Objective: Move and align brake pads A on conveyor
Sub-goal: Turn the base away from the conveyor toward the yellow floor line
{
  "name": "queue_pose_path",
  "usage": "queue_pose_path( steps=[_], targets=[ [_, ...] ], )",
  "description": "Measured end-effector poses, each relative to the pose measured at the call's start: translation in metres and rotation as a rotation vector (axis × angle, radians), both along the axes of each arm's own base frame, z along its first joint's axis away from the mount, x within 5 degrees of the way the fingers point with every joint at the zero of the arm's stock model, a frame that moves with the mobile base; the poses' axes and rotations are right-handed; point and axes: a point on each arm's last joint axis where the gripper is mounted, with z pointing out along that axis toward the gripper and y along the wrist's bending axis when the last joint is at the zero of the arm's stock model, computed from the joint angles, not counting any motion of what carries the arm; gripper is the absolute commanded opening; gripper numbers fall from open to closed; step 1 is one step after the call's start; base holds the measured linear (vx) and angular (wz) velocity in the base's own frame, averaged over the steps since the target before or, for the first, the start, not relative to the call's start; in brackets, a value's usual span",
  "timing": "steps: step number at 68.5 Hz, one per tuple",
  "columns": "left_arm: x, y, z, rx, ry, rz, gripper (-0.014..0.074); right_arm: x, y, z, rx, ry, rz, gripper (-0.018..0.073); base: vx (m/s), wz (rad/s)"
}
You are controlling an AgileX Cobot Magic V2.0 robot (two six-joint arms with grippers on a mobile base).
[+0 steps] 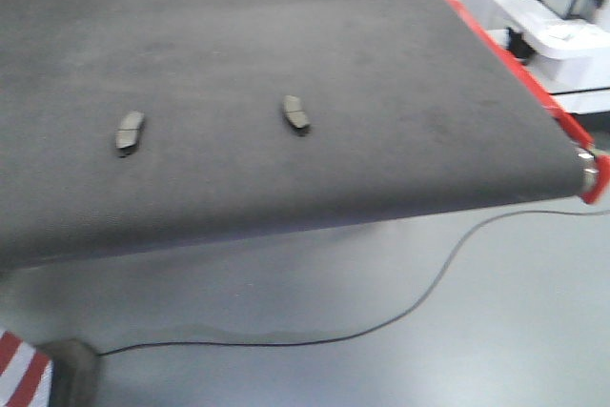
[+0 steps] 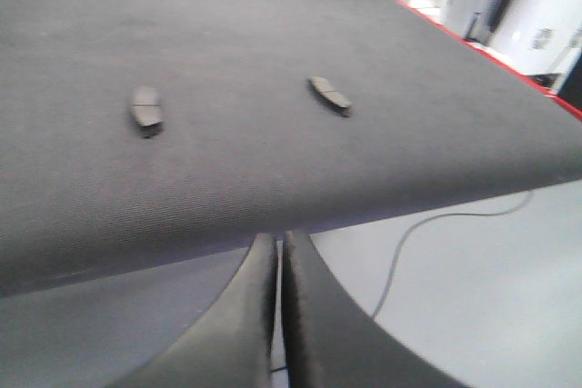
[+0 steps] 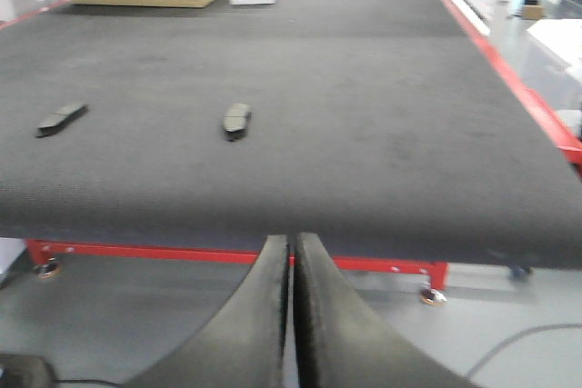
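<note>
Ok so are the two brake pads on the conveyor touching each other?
Apart. The front-facing view shows a wide stretch of bare conveyor belt between the left brake pad and the right brake pad; both wrist views agree.

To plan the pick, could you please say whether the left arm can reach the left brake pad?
Probably yes: only bare conveyor lies between the left gripper and the left brake pad, though its fingers are shut.

Dark grey brake pads (image 1: 130, 132) on dark grey, red-edged conveyor (image 1: 381, 64)
</note>
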Motion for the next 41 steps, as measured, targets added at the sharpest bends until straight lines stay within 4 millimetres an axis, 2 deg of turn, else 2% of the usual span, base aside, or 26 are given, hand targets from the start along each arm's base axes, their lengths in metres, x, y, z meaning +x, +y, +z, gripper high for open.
queue_pose_path(
  steps=[15, 41],
  targets=[
    [0.0, 0.0, 0.0, 0.0, 0.0, 0.0, -0.0006, 0.0, 0.0, 0.0, 0.0, 0.0, 0.0, -0.0003, -0.09, -0.51],
    [0.0, 0.0, 0.0, 0.0, 0.0, 0.0, -0.0006, 0.0, 0.0, 0.0, 0.0, 0.0, 0.0, -0.0003, -0.09, -0.77]
  ],
)
